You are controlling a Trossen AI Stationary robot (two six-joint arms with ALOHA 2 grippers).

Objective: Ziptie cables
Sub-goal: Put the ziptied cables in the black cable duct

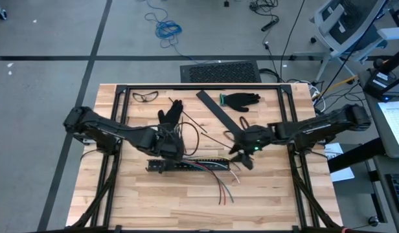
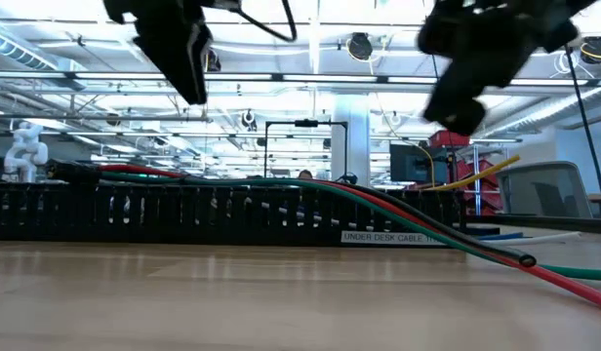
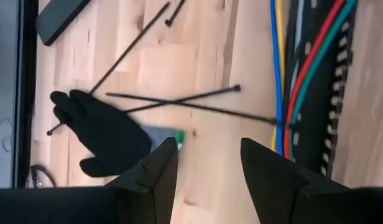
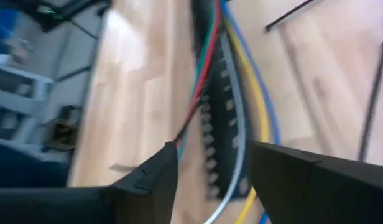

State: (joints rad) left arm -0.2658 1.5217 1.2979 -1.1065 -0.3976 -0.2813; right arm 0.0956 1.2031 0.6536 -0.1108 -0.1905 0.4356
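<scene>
Spanning most of the overhead picture: a wooden counter (image 1: 154, 200) with a black frame along its far edge and down both sides. Broad bare wood toward the near edge and both near corners; more crowded toward the far edge, with safety glasses (image 1: 145, 96) near the far-left corner, a black glove (image 1: 240, 99) near the far-right, another black glove (image 1: 170, 116) left of centre and a flat black bar (image 1: 217, 110) slanting between them. Lying parallel to the near edge around the middle: a black slotted strip (image 1: 186, 166), the cables (image 1: 209, 166) running along it and fanning loose past its right end toward the near edge. Scattered behind the strip: thin black zip ties (image 3: 179, 102), two crossed. Hovering above the strip's left end: left hand (image 3: 209, 163), fingers parted, holding nothing. Raised above the strip's right end: right hand (image 4: 211, 167), fingers likewise apart and empty, cables directly below.
</scene>
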